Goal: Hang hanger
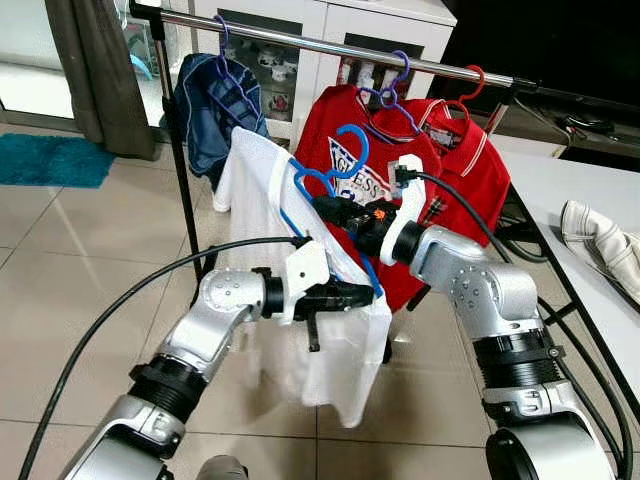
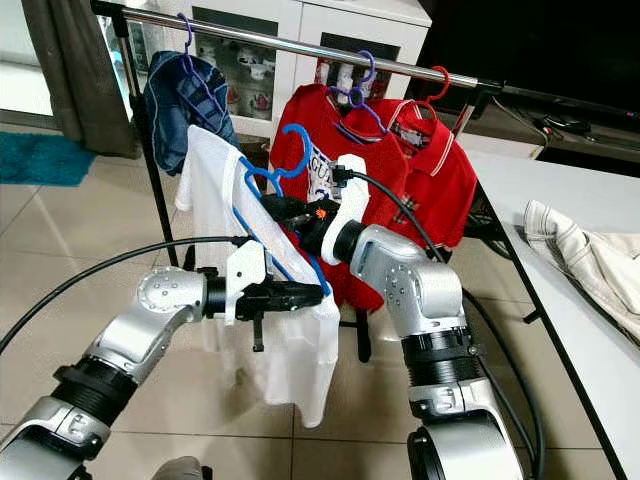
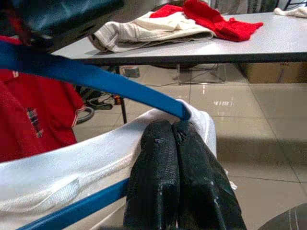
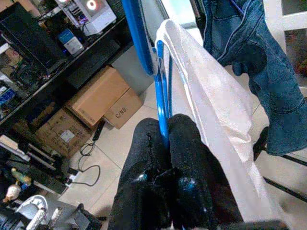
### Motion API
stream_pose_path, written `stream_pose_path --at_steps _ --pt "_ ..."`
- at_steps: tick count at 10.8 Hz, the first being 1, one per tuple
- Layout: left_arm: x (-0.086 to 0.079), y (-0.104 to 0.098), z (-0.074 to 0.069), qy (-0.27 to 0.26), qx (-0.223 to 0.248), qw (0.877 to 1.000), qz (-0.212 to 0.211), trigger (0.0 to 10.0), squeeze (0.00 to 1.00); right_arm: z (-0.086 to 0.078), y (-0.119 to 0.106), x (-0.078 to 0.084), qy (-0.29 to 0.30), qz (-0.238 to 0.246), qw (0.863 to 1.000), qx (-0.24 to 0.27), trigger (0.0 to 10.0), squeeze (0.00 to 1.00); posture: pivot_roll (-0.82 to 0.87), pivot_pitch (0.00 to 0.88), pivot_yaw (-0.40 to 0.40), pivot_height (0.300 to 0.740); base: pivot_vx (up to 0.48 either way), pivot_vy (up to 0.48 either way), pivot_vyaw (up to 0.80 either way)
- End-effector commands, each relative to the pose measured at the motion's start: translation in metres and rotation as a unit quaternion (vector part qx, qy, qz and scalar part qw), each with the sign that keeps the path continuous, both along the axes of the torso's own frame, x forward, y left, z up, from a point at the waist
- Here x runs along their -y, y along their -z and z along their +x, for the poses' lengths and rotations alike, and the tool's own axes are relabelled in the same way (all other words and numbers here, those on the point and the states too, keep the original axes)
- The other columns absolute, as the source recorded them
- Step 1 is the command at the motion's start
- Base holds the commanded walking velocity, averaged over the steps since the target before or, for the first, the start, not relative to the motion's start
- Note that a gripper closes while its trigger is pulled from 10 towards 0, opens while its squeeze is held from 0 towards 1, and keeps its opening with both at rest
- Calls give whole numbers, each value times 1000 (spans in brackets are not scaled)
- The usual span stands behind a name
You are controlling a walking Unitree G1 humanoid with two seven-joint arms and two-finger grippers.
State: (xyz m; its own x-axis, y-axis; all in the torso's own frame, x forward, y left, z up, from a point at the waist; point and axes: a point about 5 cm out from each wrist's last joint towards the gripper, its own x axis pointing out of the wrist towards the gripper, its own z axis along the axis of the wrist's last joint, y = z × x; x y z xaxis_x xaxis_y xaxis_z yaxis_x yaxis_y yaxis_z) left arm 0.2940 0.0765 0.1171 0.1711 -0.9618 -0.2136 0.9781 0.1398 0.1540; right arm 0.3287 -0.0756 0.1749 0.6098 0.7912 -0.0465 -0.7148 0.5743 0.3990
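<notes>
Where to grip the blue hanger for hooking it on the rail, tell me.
Grip the blue hanger at its neck, below the hook, coming from the robot's side. The right gripper is clamped there; the hook stays free, pointing up at the rail. The left gripper pinches the shoulder end.

Both head views look forward and down from above the two arms, sharing the clothes rail (image 1: pixel 330 47) and blue hanger (image 1: pixel 330 170) at middle distance. Each wrist view looks along its own end effector, very close to the hanger and white shirt (image 3: pixel 72 167).
</notes>
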Motion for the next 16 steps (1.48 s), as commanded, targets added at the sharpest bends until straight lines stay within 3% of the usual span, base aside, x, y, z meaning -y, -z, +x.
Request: stream_pose_path --at_steps 1,4,6,10,11,13,14,15,16 --pt "8 -1 -2 19 -3 1000 1 0 0 -2 -8 3 0 10 1000 17 0 0 89 0 -153 740 0 0 0" --pt "16 1 -9 39 -17 999 -5 0 0 -1 -9 2 1 14 1000 16 0 0 90 0 -152 740 0 0 0" --pt "27 -8 -17 62 -23 997 -32 0 0 0 -8 3 5 15 1000 13 0 0 91 0 -156 740 0 0 0" --pt "33 -20 -24 70 -15 996 -51 0 0 1 -2 0 5 2 1000 7 0 0 97 0 -163 740 0 0 0" --pt "34 -19 -23 68 -10 997 -28 0 0 1 1 -1 4 -4 1000 5 0 0 103 0 -169 740 0 0 0" --pt "19 -5 -15 15 9 999 30 0 0 4 1 3 17 -10 1000 9 0 0 99 0 -163 740 0 0 0" --pt "14 -6 -12 -17 8 1000 21 10000 0 5 2 6 23 -16 1000 12 0 0 99 0 -161 740 0 0 0" --pt "8 -9 -14 -24 -7 1000 -10 10000 1000 6 5 10 30 -31 999 18 0 0 102 0 -161 740 0 0 0" --pt "3 -14 -15 -34 -11 999 -36 10000 1000 7 7 12 36 -37 999 18 0 0 106 0 -163 740 0 0 0"
